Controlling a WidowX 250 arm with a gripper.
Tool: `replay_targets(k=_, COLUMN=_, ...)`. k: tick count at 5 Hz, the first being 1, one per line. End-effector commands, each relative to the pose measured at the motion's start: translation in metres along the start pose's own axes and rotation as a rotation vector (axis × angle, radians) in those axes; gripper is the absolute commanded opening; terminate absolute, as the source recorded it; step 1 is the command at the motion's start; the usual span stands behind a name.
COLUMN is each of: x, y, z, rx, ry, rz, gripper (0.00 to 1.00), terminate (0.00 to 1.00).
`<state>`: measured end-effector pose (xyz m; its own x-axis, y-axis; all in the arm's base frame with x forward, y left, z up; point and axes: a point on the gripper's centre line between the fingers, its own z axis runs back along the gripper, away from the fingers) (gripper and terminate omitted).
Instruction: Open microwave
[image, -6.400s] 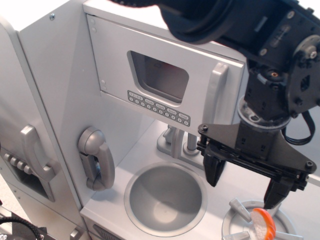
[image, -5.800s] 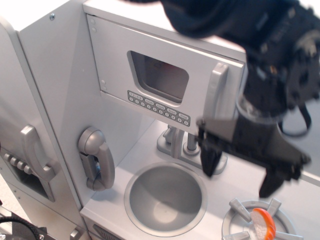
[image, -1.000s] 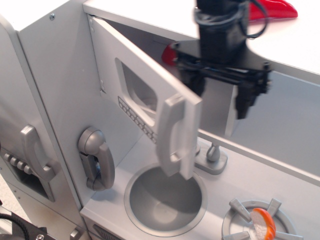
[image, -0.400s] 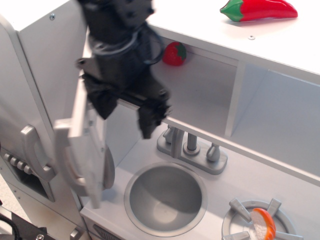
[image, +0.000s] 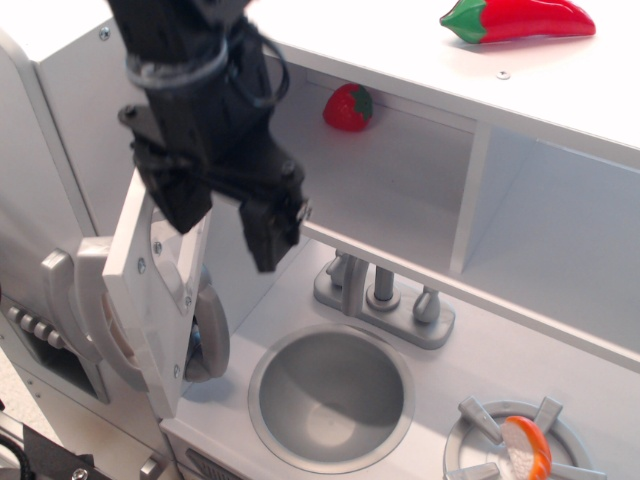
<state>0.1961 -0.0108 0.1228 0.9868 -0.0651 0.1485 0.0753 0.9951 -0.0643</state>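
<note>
The microwave (image: 150, 290) door hangs swung wide at 9 o'clock, its cavity left open and roomy behind. The gripper (image: 225, 215) sits beside the door's inner face, its fingers (image: 268, 228) spread wide and holding nothing. Inside the cavity a strawberry (image: 347, 107) lies at the back. On the worktop (image: 480, 370), the sink (image: 330, 395) is at 6 o'clock.

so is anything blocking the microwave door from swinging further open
Probably yes. The microwave door is swung wide to the left, and its handle edge sits right in front of the grey door's curved handle and the telephone handset. The gripper is at the door's inner face.
</note>
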Motion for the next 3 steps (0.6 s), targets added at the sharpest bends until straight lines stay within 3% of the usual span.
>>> replay_targets(k=1, x=0.0137, y=-0.0163, z=0.0336, rx=-0.121, ry=-0.011, rz=-0.016, gripper=1.00, terminate=0.00)
replay_targets(k=2, x=0.0137, y=-0.0163, z=0.0336, rx=-0.121, ry=-0.011, rz=-0.016, gripper=1.00, terminate=0.00)
replay_targets(k=3, x=0.0137, y=-0.0163, z=0.0336, rx=-0.121, ry=-0.011, rz=-0.016, gripper=1.00, terminate=1.00)
